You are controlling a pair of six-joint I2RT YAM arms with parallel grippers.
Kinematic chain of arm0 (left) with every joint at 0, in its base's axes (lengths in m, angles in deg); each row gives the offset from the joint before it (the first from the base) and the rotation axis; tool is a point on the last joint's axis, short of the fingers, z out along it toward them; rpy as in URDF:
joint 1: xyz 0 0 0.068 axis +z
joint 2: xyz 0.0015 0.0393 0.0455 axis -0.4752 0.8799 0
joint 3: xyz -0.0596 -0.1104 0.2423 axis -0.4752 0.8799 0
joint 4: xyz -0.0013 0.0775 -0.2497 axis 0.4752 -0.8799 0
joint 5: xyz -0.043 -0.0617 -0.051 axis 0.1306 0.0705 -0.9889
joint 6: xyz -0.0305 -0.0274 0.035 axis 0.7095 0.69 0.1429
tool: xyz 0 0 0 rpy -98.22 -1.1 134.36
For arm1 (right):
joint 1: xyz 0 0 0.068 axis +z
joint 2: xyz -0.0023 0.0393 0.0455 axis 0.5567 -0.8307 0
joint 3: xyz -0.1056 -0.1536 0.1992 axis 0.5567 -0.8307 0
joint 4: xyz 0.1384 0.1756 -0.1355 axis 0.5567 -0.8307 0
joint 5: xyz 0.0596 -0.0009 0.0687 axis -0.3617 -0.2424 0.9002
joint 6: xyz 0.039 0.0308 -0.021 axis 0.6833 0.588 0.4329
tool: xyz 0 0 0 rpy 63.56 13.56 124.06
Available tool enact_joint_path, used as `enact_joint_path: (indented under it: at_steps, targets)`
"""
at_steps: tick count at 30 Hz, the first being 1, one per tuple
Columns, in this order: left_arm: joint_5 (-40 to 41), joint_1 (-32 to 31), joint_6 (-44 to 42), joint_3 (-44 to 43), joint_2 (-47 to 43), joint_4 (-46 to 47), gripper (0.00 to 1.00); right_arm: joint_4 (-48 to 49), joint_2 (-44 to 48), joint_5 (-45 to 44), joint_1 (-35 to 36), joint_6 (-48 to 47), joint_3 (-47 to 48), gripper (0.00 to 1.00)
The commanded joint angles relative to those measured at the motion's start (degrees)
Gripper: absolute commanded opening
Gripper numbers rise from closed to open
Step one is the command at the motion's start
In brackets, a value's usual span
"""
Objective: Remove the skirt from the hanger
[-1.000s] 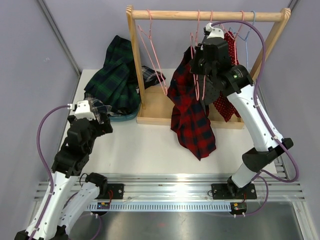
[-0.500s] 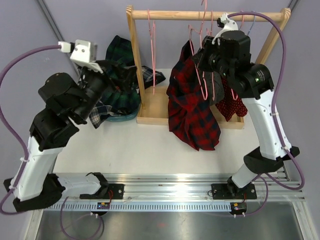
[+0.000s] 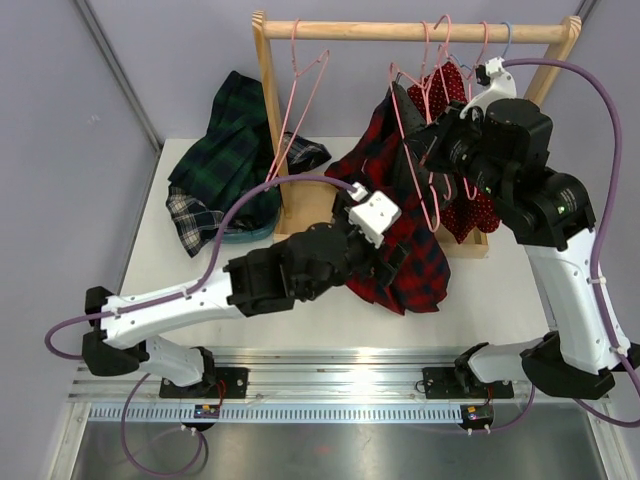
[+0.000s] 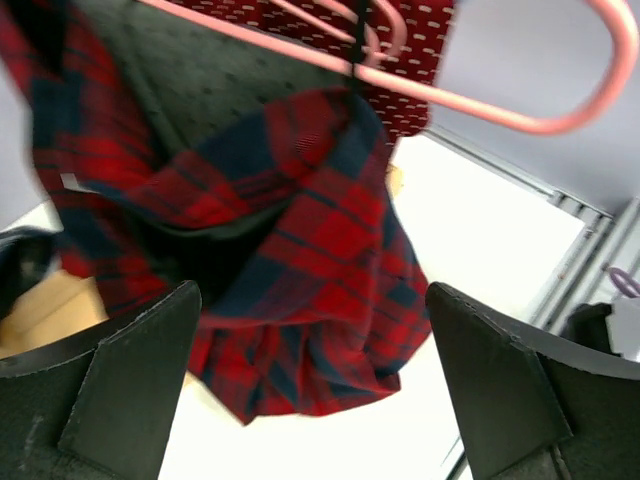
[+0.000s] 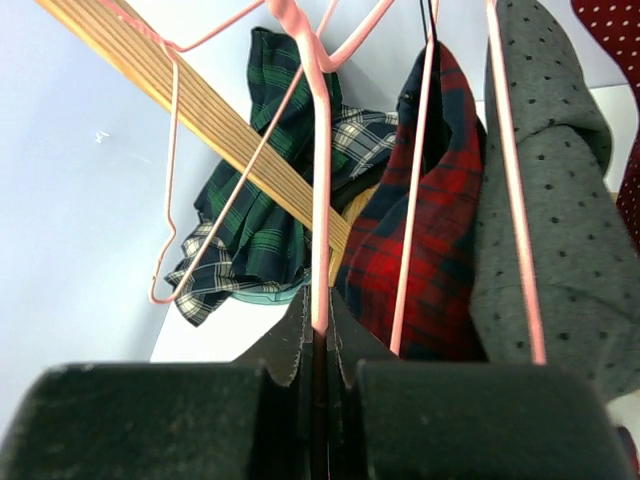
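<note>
Plainly, the red-and-navy plaid fabric skirt point(image 3: 405, 265) is hung from a thin pink wire hanger point(image 3: 412, 150) in front of the light wooden clothes rail point(image 3: 410, 30), with its loose folds trailing down towards the white table top point(image 3: 300, 300). Whether the hem rests on that surface cannot be told.

The hanger is pinched by the right gripper point(image 5: 318, 312). Its black fingers are pressed together on a single pink strand, which is seen rising straight out of the closed jaws in the right wrist view. The left gripper point(image 4: 310, 300) is spread to its widest, and nothing is held in it.

The coming move is judged to turn on one relation. The skirt lies directly ahead of the left gripper, with its lower folds framed between the two open fingers, and the hanger's pink bar crosses above them. The cloth's long axis runs from that bar at the top down to the hem, so it is met by the left gripper low and from the side. In the top view the left arm is stretched across the table to the skirt's lower left edge; contact there cannot be confirmed.

The left arm is therefore the nearer one to the cloth, while the right is placed higher, at the wire. A grasp on the fabric by the left, drawn away from the held hanger, is what seems called for.
</note>
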Motion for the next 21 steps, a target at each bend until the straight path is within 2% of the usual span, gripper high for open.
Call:
enact_joint_path:
  at_steps: [1, 10, 13, 14, 17, 19, 20, 21]
  targets:
    - [1.4, -2.3, 1.0, 0.0, 0.7, 13.0, 0.99, 6.1, 2.8, 0.5, 0.1, 0.4, 1.9, 0.0]
    - [5.4, -4.2, -1.2, 0.8, 5.0, 21.3, 0.99, 5.5, 6.5, 1.8, 0.1, 1.9, -0.1, 0.0]
    - [4.8, -4.2, -1.4, 0.5, 7.1, 23.0, 0.94, 5.7, 7.1, 2.0, 0.1, 2.3, -0.3, 0.0]
    - [4.8, -4.2, -1.3, 0.3, 7.6, 23.2, 0.79, 5.4, 6.9, 2.2, 0.1, 2.4, 0.5, 0.0]
    - [6.0, -4.2, -1.3, 0.0, 9.3, 23.5, 0.66, 4.6, 6.2, 2.9, 0.1, 2.7, 2.3, 0.0]
    - [7.0, -4.2, -1.5, 0.2, 10.0, 24.3, 0.53, 4.3, 6.1, 3.2, 0.0, 2.8, 2.8, 0.0]
    - [7.2, -4.2, -1.7, 0.5, 10.0, 24.7, 0.44, 4.5, 6.2, 3.3, 0.0, 3.1, 2.2, 0.0]
    - [7.2, -4.2, -2.0, 0.7, 9.9, 25.0, 0.19, 5.0, 6.8, 3.1, 0.0, 2.9, 1.6, 0.0]
